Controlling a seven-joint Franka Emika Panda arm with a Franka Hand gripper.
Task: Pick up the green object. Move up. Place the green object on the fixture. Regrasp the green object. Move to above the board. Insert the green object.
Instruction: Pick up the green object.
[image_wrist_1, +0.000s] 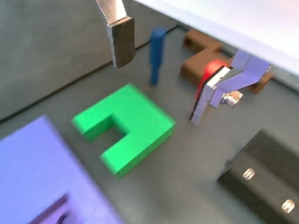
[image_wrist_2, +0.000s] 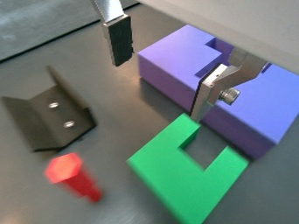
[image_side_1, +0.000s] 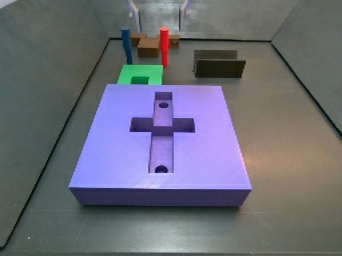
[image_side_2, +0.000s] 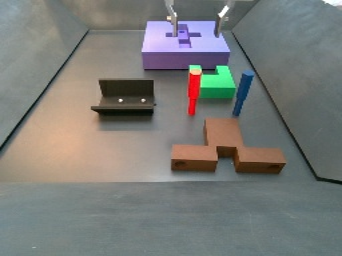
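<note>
Board: large purple slab (image_side_1: 163, 140) nearest the lens in a side view, with a cross-shaped slot and two round holes in its top.
Floor: dark grey (image_side_2: 94, 140), walled by grey panels.
Green object: U-shaped piece (image_wrist_1: 124, 128) flat on the floor just beside the board's far end (image_side_1: 139, 75).
Pegs: blue peg (image_side_1: 126, 43) and red peg (image_side_1: 163, 41) upright behind the green object.
Brown block: (image_side_2: 227, 152) on the floor, near the pegs.
Fixture: dark bracket (image_side_2: 126, 97), well apart from the board.
Gripper: (image_wrist_1: 163, 74) above the green object, silver fingers (image_wrist_2: 117, 39) spread wide, nothing between them.
</note>
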